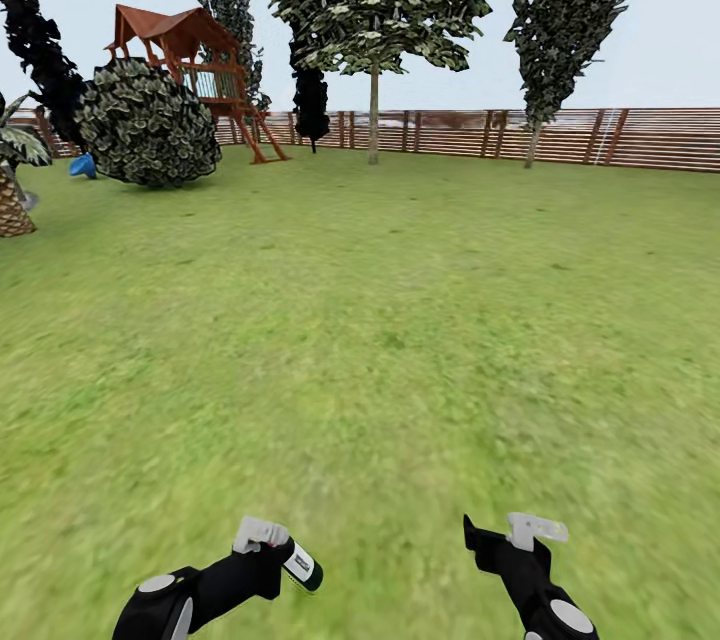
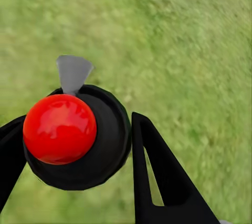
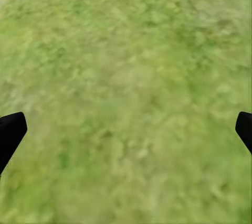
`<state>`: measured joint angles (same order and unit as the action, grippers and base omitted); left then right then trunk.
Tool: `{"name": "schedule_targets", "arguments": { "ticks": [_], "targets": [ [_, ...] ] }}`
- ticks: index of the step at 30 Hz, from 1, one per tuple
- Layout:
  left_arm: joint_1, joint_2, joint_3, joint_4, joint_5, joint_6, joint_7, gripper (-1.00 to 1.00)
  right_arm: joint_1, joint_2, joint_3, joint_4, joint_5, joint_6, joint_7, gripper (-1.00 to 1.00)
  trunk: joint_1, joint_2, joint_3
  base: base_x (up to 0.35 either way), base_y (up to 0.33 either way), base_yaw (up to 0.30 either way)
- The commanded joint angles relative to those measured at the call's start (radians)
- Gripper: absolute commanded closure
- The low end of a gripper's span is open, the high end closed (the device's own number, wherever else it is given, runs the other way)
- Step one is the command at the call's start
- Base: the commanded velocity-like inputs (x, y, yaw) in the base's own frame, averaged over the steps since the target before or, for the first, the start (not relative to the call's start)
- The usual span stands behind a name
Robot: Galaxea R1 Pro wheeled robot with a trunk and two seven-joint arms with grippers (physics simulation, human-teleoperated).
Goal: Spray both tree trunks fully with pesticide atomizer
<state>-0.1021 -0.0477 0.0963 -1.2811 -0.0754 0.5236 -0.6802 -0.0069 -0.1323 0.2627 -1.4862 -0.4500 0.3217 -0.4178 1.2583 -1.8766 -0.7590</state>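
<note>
Both arms are held low and forward. The left gripper (image 1: 268,548) is clamped on the atomizer (image 1: 300,565). The right gripper (image 1: 505,532) is held with its jaws spread wide, holding nothing.

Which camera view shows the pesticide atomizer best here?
The left wrist view: the pesticide atomizer sits close up between the left gripper jaws, red cap end-on. The head view shows its dark body and pale label, small. The right wrist view shows grass.
</note>
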Motion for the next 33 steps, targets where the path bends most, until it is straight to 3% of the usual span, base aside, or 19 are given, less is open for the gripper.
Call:
{"name": "schedule_targets", "arguments": {
  "ticks": [1,10,22,33],
  "targets": [
    [-0.001,-0.001,0.003,-0.001,-0.008,0.004,-0.007,1.00,-0.001,-0.001,0.003,-0.002,-0.007,0.002,-0.009,-1.00,0.001,0.000,-0.001,0.342,0.000,0.000],
    [-0.001,-0.001,0.003,-0.002,-0.004,0.004,-0.008,1.00,-0.001,-0.001,0.003,-0.002,-0.007,0.003,-0.009,-1.00,0.001,0.000,-0.001,0.342,0.000,-0.013],
    [-0.001,-0.001,0.003,-0.003,-0.008,0.004,-0.007,1.00,-0.001,-0.001,0.003,-0.002,-0.007,0.003,-0.009,-1.00,0.001,0.000,-0.001,0.342,0.000,-0.212],
    [-0.001,-0.001,0.001,-0.003,-0.006,0.004,-0.007,1.00,-0.001,-0.001,0.003,-0.006,-0.007,0.003,-0.009,-1.00,0.001,0.000,-0.001,0.342,0.000,-0.020]
  ]
}}
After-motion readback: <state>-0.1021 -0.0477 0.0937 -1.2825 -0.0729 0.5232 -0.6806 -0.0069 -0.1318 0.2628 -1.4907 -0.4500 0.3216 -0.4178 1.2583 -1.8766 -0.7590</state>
